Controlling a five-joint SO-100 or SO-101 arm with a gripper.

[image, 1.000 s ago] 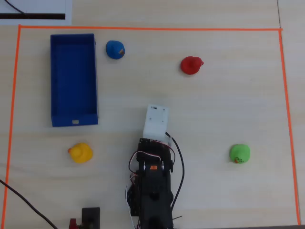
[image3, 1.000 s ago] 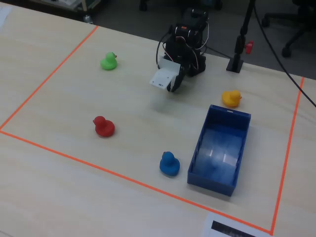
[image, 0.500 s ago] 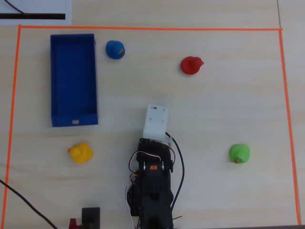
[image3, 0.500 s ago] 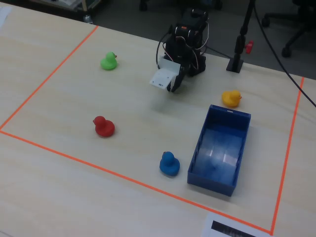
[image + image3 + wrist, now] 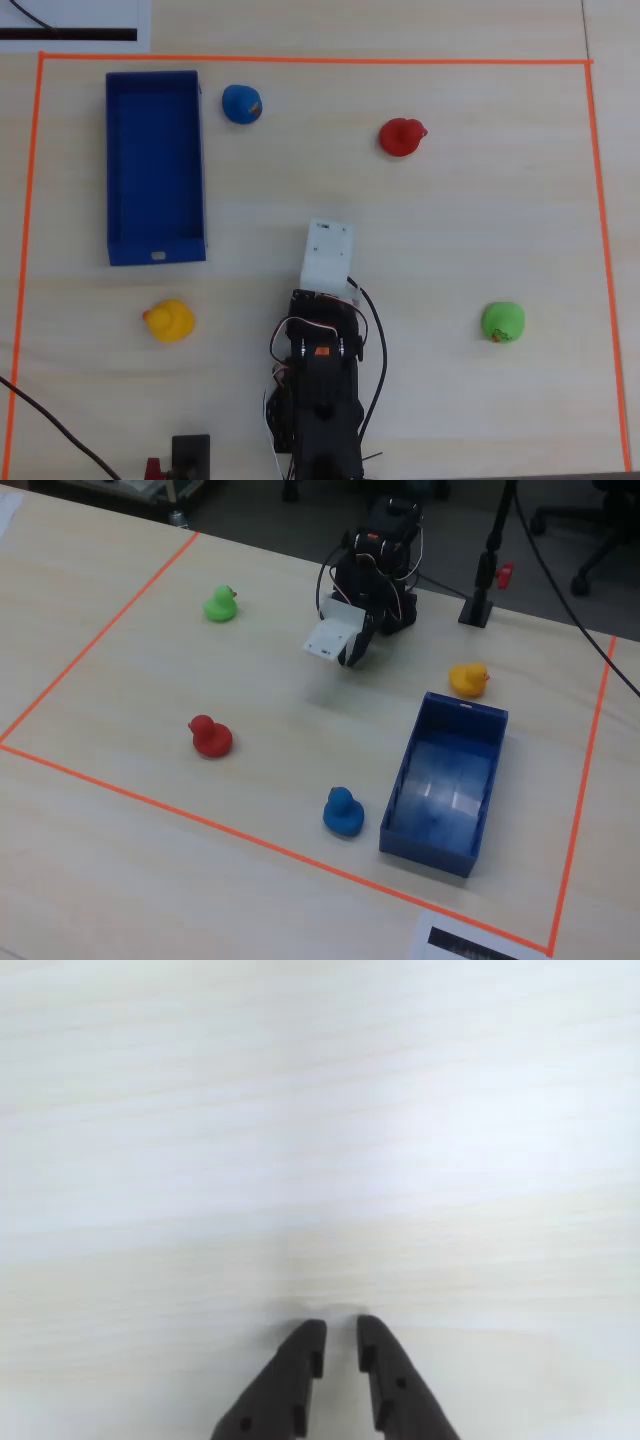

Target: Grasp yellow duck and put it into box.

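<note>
— Yellow duck [image 5: 169, 321] first, from the overhead view: where is it?
— On the desk [image 5: 450, 220] toward the lower-left corner of the orange tape outline [image 5: 300, 60], just below the short labelled end of the box [image 5: 155, 165], apart from it. The box lies along the left side, empty. A blue duck [image 5: 241, 103] sits just right of its top end, a red duck [image 5: 402, 137] farther right, a green duck [image 5: 502, 321] toward the right edge. The arm [image 5: 320, 390] comes up from the bottom edge at the middle, well apart from the yellow duck.
— And the wrist view?
— Only bare desk and the end effector [image 5: 340, 1338] entering from the bottom; its two dark tips stand a narrow slit apart, nearly closed, with nothing between them.
— The fixed view?
— Seen from the opposite side: the yellow duck [image 5: 467, 679] sits near the far right, just beyond the box [image 5: 445, 780]. The end effector [image 5: 349, 655] hangs over bare desk near the far edge, gripping nothing.
</note>
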